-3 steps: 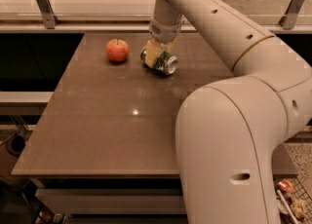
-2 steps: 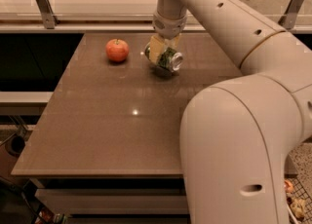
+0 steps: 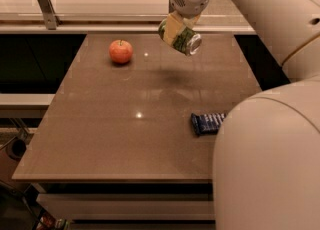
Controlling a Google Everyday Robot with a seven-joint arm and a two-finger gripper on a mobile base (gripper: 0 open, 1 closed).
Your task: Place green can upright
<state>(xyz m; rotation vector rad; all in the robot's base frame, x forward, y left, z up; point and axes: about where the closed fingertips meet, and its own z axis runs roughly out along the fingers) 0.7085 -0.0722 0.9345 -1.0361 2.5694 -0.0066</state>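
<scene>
The green can point(image 3: 183, 39) is held in the air above the far part of the brown table point(image 3: 125, 139). It is tilted, with its silver end pointing down and to the right. My gripper point(image 3: 175, 30) comes down from the top of the camera view and is shut on the green can, its pale fingers point(image 3: 172, 26) clasping the can's upper side. The can's shadow lies on the table just below it.
A red-orange apple point(image 3: 121, 51) sits on the table's far left. A dark blue snack wrapper point(image 3: 207, 122) lies at the right, partly behind my arm's white body point(image 3: 270, 159). A pale counter with a rail runs behind the table.
The gripper has lifted the green can off the table surface; it now hangs higher, above its shadow. The dark blue wrapper has come into view.
</scene>
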